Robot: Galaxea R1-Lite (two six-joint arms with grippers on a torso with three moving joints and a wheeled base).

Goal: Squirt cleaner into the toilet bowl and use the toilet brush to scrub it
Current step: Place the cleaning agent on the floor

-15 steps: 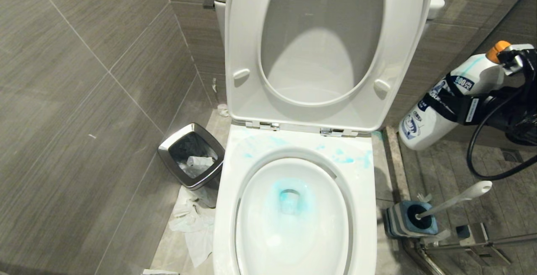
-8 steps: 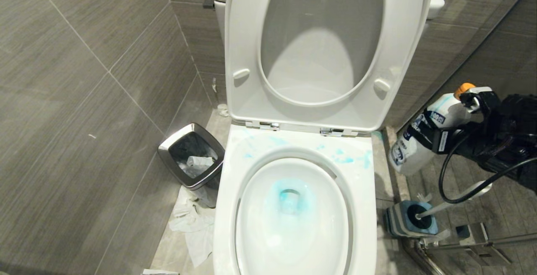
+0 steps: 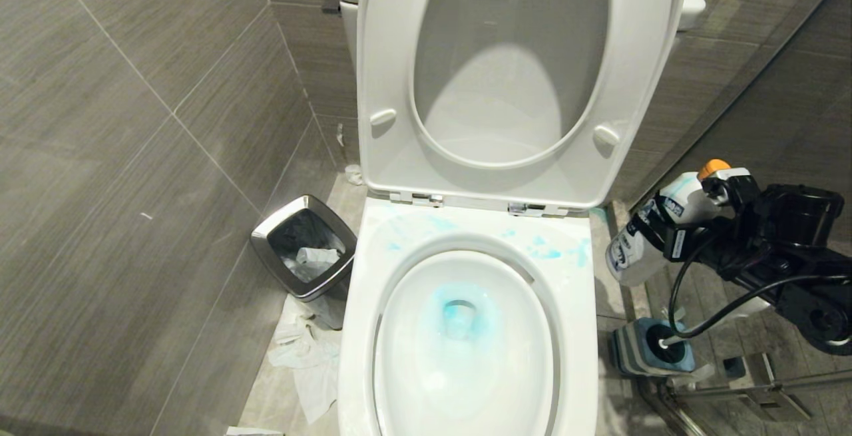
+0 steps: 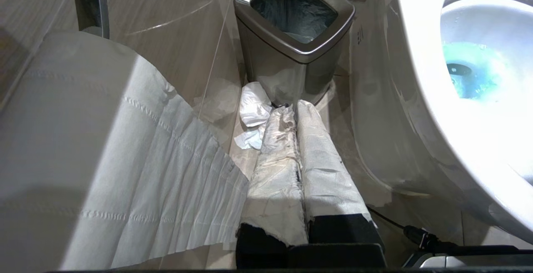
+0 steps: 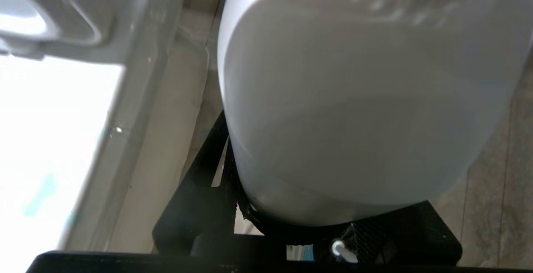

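Right gripper [image 3: 665, 239] grasping the cleaner [image 3: 649, 236].
We see it beside the toilet bowl's [image 3: 572, 356] right edge, above the toilet brush [image 3: 655, 346]; left gripper [image 4: 295, 118] clenched.

toilet bowl [image 3: 466, 343] open above, trash bin [image 3: 303, 246] crowding its left

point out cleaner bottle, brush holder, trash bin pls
cleaner bottle [image 3: 639, 249]: head view, on its printed label
brush holder [image 3: 632, 351]: head view, on its blue-grey top face
trash bin [image 3: 266, 229]: head view, on its steel rim
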